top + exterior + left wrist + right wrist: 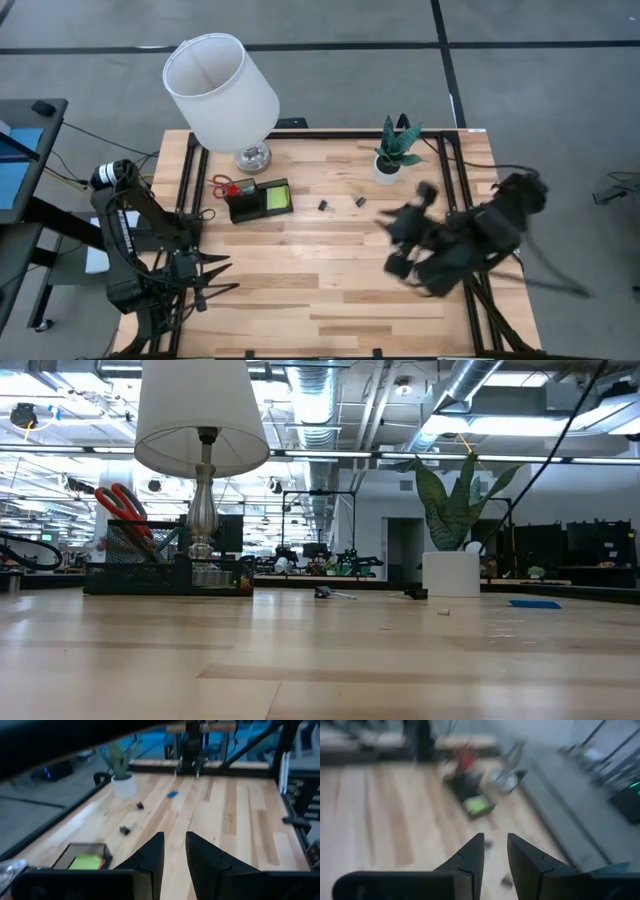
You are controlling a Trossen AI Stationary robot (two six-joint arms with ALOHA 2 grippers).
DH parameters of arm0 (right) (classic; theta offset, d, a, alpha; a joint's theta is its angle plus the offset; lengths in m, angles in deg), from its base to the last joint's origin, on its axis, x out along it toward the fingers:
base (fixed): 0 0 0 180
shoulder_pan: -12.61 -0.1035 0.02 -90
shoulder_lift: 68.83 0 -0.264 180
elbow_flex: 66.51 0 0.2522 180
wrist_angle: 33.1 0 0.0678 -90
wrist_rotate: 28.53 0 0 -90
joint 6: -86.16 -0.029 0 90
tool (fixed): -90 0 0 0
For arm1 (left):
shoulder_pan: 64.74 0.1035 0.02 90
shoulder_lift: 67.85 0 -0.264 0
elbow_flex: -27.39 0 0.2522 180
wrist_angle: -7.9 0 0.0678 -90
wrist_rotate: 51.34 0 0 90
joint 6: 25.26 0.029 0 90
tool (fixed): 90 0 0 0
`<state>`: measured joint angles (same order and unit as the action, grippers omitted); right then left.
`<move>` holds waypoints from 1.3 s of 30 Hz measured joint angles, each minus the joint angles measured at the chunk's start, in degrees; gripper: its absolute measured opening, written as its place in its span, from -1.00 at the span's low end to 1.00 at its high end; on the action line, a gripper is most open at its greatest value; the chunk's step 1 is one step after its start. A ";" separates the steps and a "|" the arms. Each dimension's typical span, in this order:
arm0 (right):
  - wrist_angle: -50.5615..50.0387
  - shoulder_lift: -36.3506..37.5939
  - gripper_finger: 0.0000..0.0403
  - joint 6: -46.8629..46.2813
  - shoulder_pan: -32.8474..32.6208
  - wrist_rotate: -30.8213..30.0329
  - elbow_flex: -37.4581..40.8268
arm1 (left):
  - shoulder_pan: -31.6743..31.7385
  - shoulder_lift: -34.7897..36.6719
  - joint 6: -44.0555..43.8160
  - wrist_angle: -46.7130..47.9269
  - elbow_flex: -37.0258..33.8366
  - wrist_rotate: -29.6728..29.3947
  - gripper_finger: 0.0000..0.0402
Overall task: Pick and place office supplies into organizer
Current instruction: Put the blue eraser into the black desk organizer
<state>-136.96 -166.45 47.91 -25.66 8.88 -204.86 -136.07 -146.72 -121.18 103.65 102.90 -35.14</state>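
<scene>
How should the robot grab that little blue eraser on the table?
Probably from straight above, pinching across its two long edges. The blue eraser lies flat and low on the table, a thin slab, so coming in level would offer almost nothing to hold.

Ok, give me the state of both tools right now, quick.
Left tool: open, holding nothing, at the table's left edge.
Right tool: open, holding nothing, over the table's right side.

organizer (pixel 258 201) before lamp (pixel 222 92), plant (pixel 396 150) right
</scene>
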 joint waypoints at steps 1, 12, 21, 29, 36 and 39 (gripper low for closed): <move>0.42 1.56 -0.61 -0.99 -0.56 -2.91 1.18 | 0.00 0.00 0.07 -0.02 0.00 -1.18 -0.64; 31.18 15.58 -0.61 -9.46 -5.25 -6.78 58.18 | 0.00 0.00 3.29 -0.02 0.00 -6.62 -0.64; 79.66 29.27 -0.61 9.94 -2.90 -0.85 88.83 | 0.09 0.00 7.41 -0.01 0.00 -8.09 -0.64; 100.33 42.98 -0.61 24.60 6.25 14.88 100.56 | -0.37 0.00 12.98 0.19 0.00 -9.53 -0.64; 100.96 44.61 -0.61 11.71 9.52 18.88 100.81 | -3.73 0.00 12.71 0.16 0.00 -7.10 -0.64; 101.49 42.36 -0.61 7.90 9.32 21.70 100.81 | -5.14 0.00 13.80 -0.63 0.00 -8.58 -0.64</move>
<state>-35.48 -124.08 55.81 -16.34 30.58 -104.04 -141.21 -146.72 -107.38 103.02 102.90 -43.72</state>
